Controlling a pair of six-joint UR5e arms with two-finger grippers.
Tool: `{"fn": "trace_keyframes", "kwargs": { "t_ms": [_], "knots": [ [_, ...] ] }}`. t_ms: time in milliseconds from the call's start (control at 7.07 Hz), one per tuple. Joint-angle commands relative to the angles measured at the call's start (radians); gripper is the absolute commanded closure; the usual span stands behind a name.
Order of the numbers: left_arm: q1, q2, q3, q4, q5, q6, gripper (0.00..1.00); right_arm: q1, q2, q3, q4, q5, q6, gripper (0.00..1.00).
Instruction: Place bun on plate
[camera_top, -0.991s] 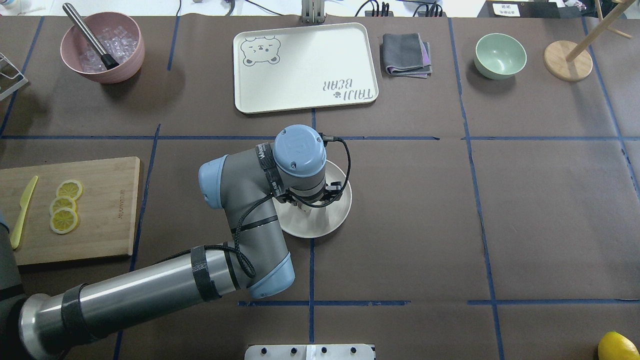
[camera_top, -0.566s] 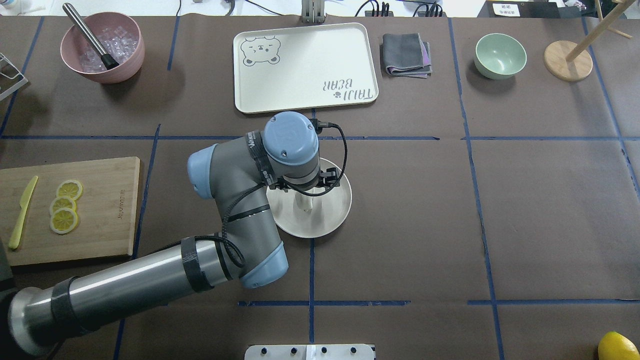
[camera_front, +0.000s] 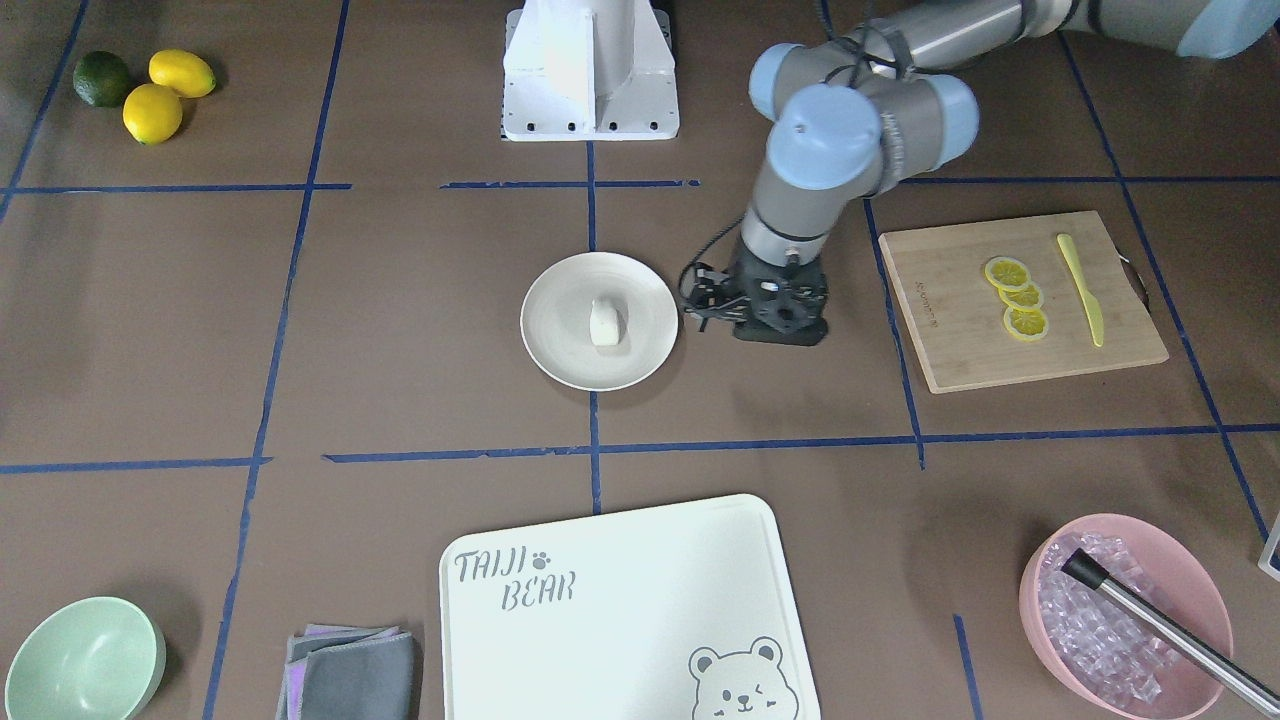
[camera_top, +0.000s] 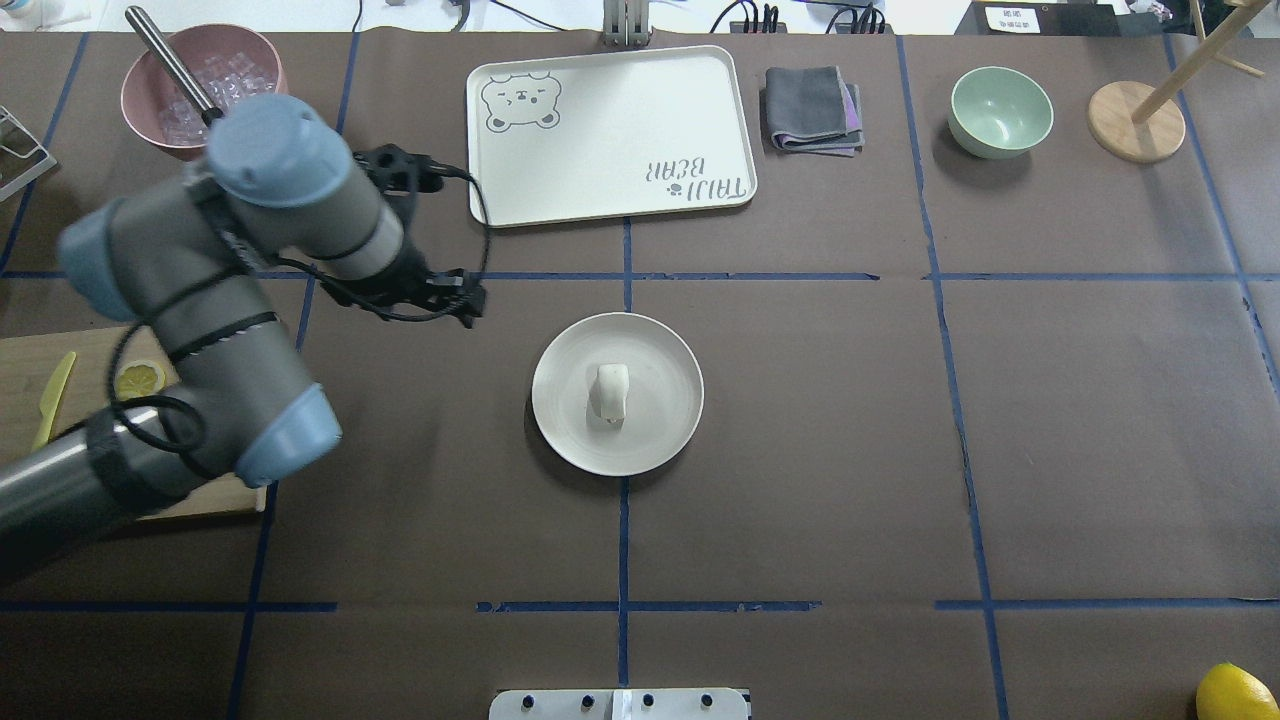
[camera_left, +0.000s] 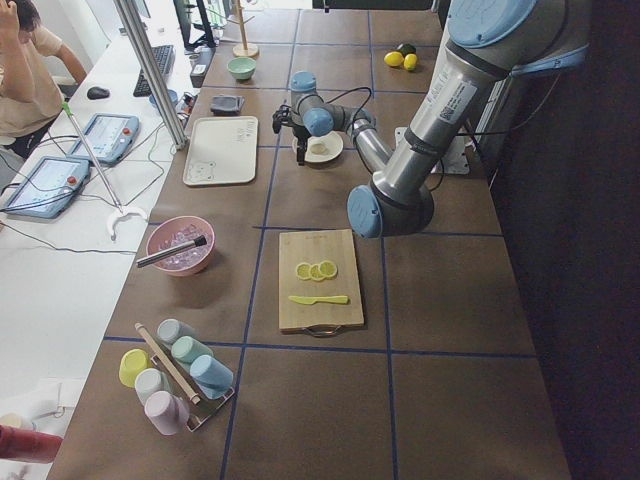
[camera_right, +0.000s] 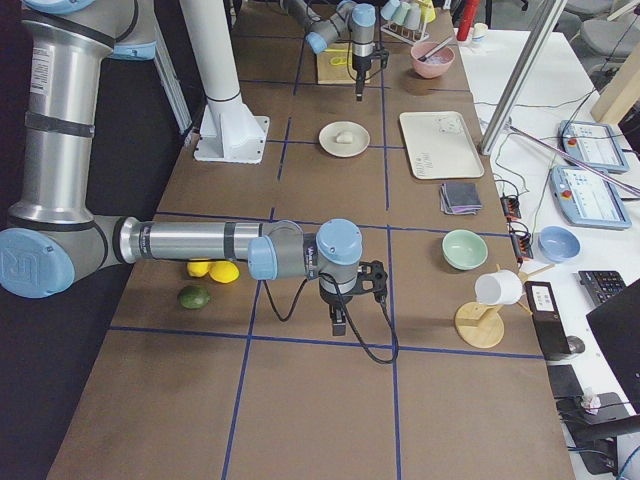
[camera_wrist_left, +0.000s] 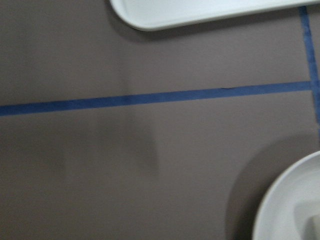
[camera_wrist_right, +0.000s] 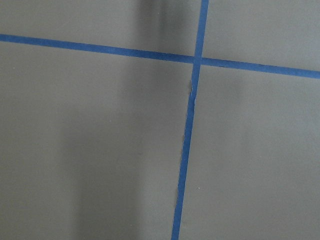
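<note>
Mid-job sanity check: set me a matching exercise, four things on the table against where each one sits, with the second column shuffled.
Things:
1. bun
2. lemon slices
3. metal rod
4. folded cloth

Places:
A. leaning in the pink bowl
B. beside the tray
C. on the plate
D. on the cutting board

Pairs: 1-C, 2-D, 3-A, 4-B.
</note>
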Motion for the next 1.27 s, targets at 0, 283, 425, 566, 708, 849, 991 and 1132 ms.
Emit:
{"fn": "trace_keyframes", "kwargs": {
  "t_ms": [0,283,425,566,708,849,991,1132],
  "knots": [
    [-0.212,0.248,-0.119,0.0,-0.152,0.339,0.0,0.0,0.0,-0.004,0.0,0.0,0.0,0.0],
    [-0.439,0.4,-0.114,0.0,-0.288,0.61,0.0,0.0,0.001,-0.003,0.0,0.0,0.0,0.0],
    [-0.537,0.478,-0.103,0.0,-0.291,0.743,0.0,0.0,0.002,-0.004,0.0,-0.002,0.0,0.0],
    [-0.6,0.515,-0.094,0.002,-0.287,0.771,0.0,0.0,0.003,-0.006,0.0,-0.002,0.0,0.0],
    [-0.637,0.554,-0.086,0.002,-0.288,0.774,0.0,-0.001,0.003,-0.004,0.0,-0.002,0.0,0.0],
    [-0.676,0.635,-0.074,-0.01,-0.291,0.774,0.0,0.0,0.003,-0.006,0.0,0.0,0.0,0.0],
    [-0.687,0.675,-0.066,-0.009,-0.29,0.774,0.0,-0.001,0.003,-0.006,0.0,-0.002,0.0,0.0],
    [-0.69,0.683,-0.03,-0.012,-0.282,0.775,0.0,-0.001,0.005,-0.004,0.0,0.0,0.0,0.0]
  ]
}}
